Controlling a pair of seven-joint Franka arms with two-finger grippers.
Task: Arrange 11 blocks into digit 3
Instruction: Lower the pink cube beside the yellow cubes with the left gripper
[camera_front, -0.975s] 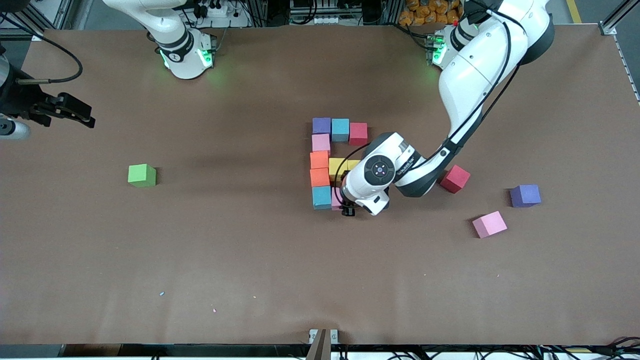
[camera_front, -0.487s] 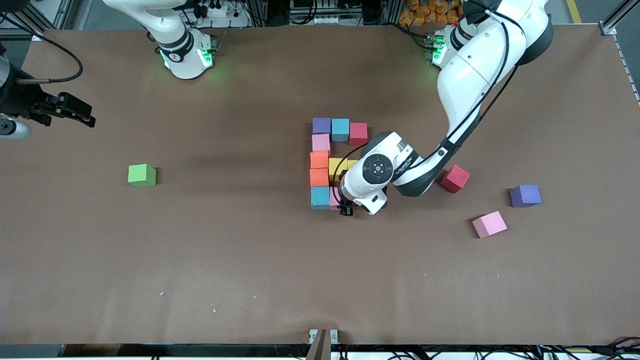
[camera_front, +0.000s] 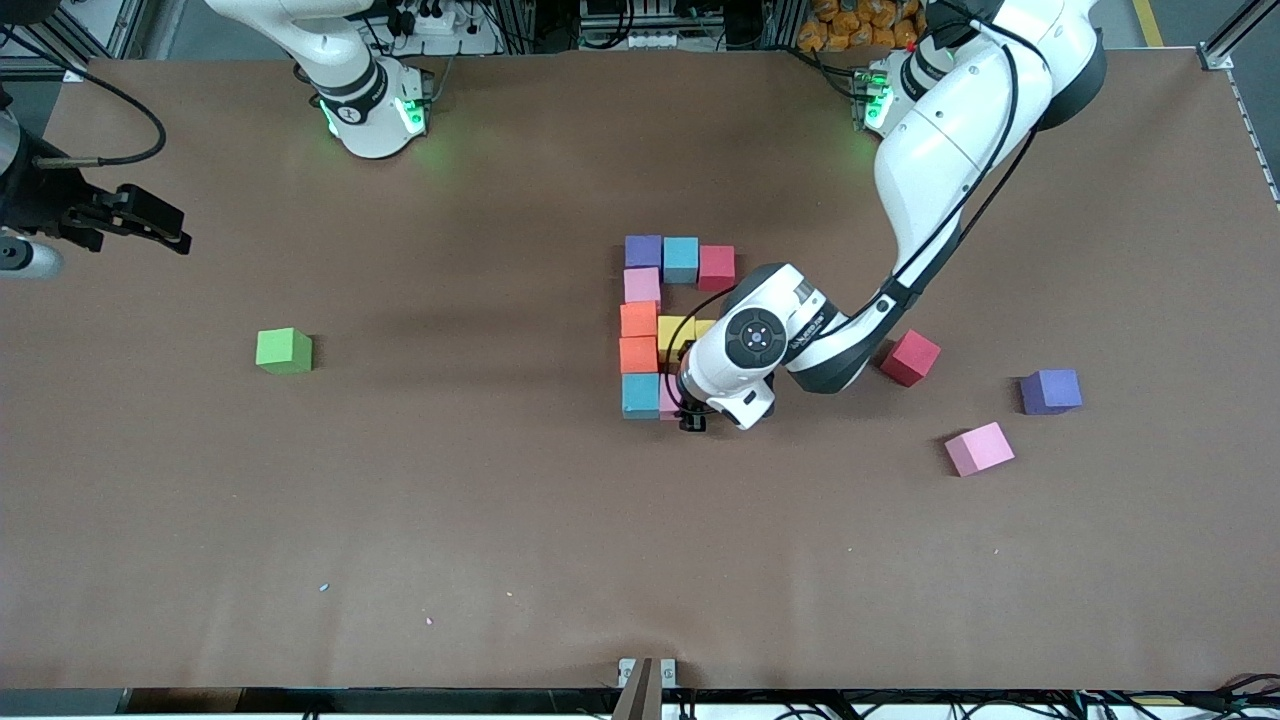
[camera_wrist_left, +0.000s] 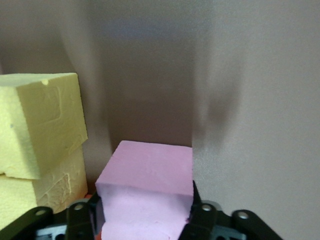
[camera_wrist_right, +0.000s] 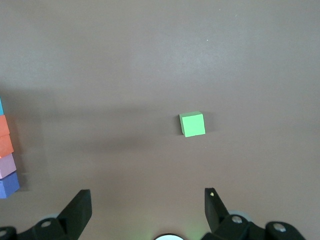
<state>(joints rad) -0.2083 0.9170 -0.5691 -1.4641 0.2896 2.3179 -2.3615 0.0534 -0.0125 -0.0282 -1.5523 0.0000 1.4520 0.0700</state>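
Observation:
A column of blocks runs purple (camera_front: 643, 250), pink (camera_front: 641, 285), two orange (camera_front: 638, 336) and light blue (camera_front: 642, 394). Light blue (camera_front: 681, 258) and red (camera_front: 716, 266) extend the row from the purple one. Two yellow blocks (camera_front: 674, 330) sit beside the orange ones. My left gripper (camera_front: 690, 412) is low at the table, partly open around a pink block (camera_wrist_left: 150, 175) right beside the lower light blue block. The left wrist hides most of that pink block in the front view. My right gripper (camera_front: 150, 225) waits open at the right arm's end of the table.
Loose red (camera_front: 910, 357), purple (camera_front: 1051, 391) and pink (camera_front: 979, 448) cubes lie toward the left arm's end. A green cube (camera_front: 284, 351) sits alone toward the right arm's end, and the right wrist view shows that green cube (camera_wrist_right: 192, 124) ahead of the right gripper (camera_wrist_right: 147, 205).
The left hand has edged slightly toward the light blue block with the pink block, then stayed still. The right arm has not moved.

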